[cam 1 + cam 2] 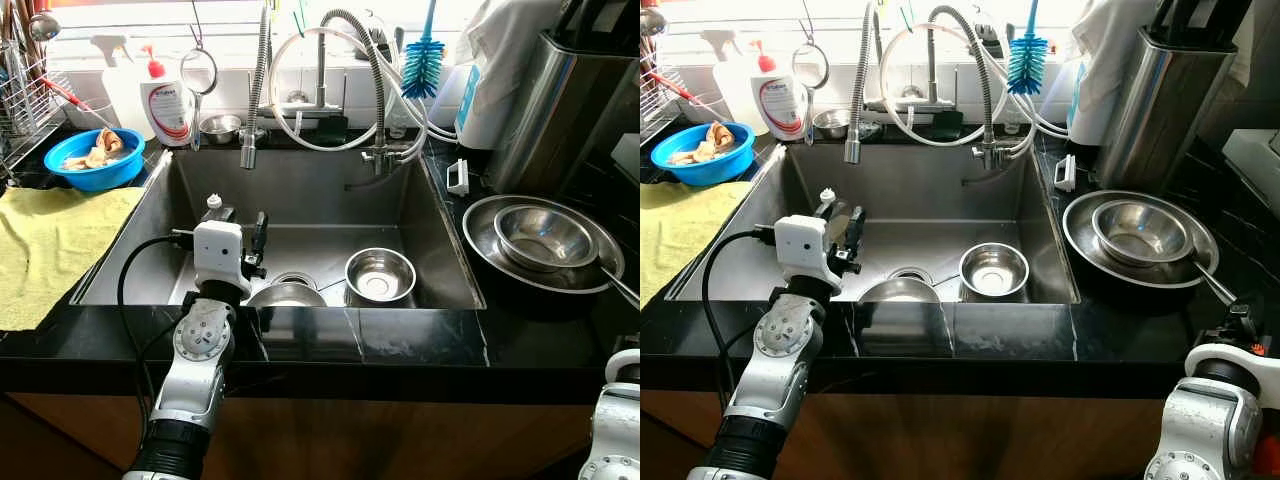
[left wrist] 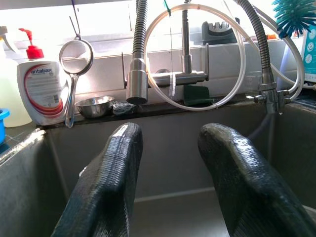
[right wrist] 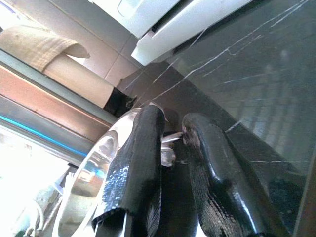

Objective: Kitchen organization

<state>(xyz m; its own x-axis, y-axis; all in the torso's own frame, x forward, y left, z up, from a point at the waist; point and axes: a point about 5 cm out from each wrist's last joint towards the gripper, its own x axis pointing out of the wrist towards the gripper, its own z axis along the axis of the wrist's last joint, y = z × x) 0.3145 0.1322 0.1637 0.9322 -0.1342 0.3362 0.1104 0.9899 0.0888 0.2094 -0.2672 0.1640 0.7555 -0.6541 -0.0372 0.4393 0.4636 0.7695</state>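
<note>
Evidently poised for a reach into the sink: left gripper (image 1: pixel 240 220) held over the near left part of the stainless steel sink basin (image 1: pixel 300 190), lower centre-left of the left eye view, aimed toward the back wall. Black fingers (image 2: pixel 123 163) spread well apart, nothing between them, probably kept wide to take a bowl by its rim.

Likely targets still down in the basin: small round steel bowl (image 1: pixel 380 275), upright, near the middle of the frame, and just left of it a second steel bowl (image 1: pixel 287 295) by the drain, partly hidden behind the front edge of the black marble counter (image 1: pixel 400 335). Both well below the open fingers, untouched.

At the right of the frame, a wide steel pan (image 1: pixel 480 240) on the counter with a deeper steel bowl (image 1: pixel 545 235) nested inside, apparently the collecting spot for washed metalware. Thin metal handle (image 1: pixel 1212 282) sticking out of the pan toward the lower right corner. Right gripper (image 3: pixel 173 118) down there, fingers drawn nearly together, seemingly pinched on that handle's tip; perhaps steadying the stack.

Coiled spring tap (image 1: pixel 255 100) hanging over the back of the basin, clear of the reach.
</note>
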